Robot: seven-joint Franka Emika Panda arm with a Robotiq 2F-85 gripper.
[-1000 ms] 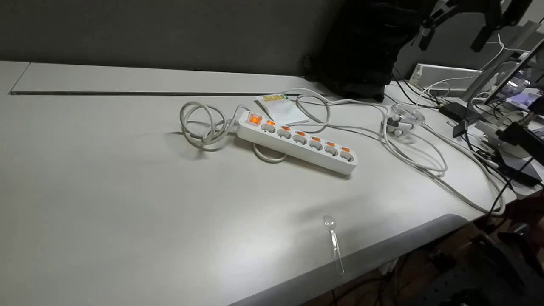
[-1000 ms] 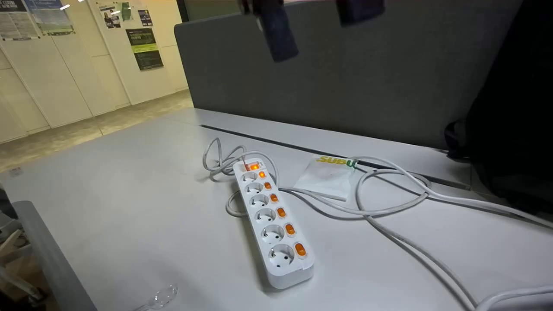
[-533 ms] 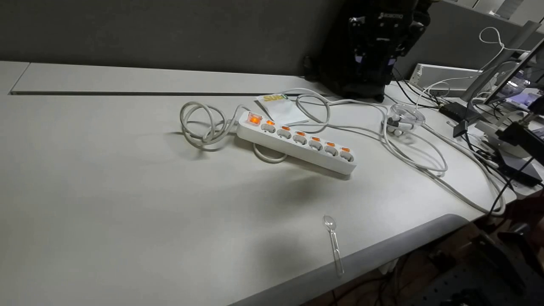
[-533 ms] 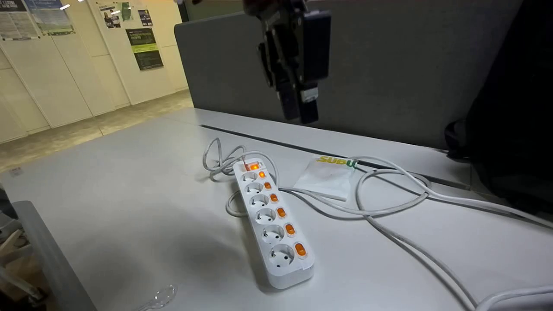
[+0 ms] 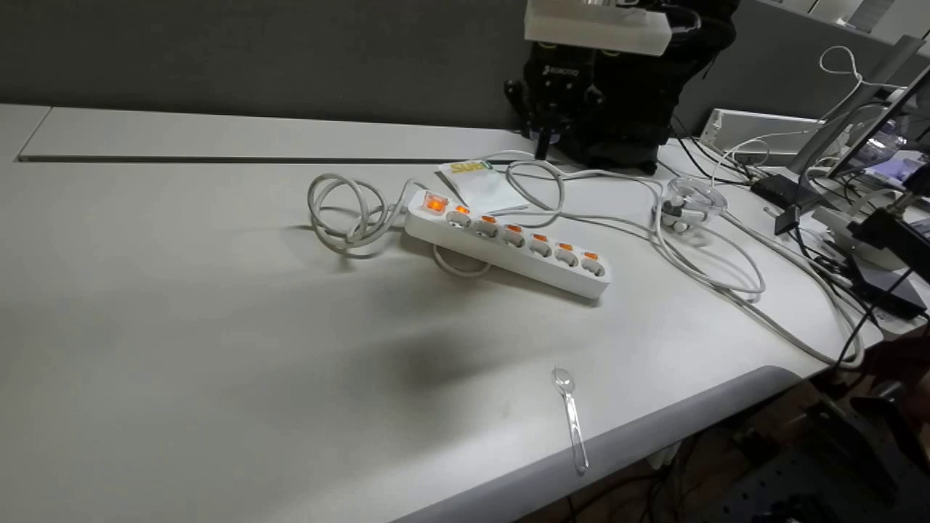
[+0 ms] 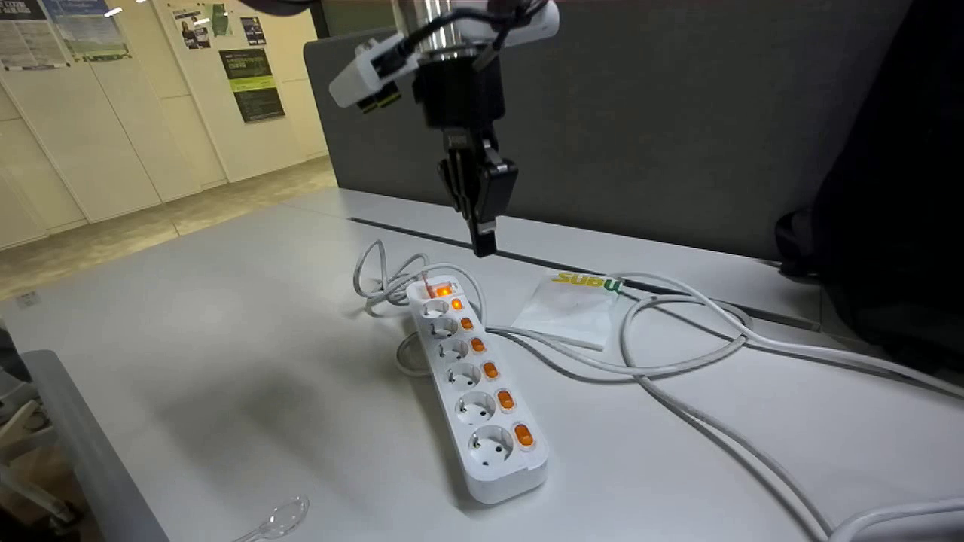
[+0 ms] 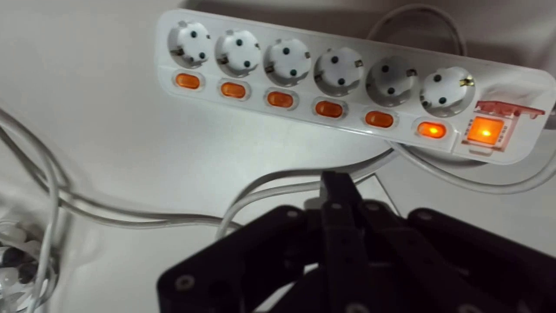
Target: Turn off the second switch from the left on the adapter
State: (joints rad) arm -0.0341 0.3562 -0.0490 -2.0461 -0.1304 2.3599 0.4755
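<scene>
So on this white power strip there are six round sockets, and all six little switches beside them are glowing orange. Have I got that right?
Not quite: only one little switch glows, the one next to the big lit switch; the other five little switches look orange but unlit, as the wrist view shows. The white power strip does have six round sockets.

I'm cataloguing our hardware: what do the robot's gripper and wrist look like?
The gripper is black, with slim jointed fingers and white ROBOTIQ lettering. Above it are a silver cylinder, a pale, blocky mount and black cables.
</scene>
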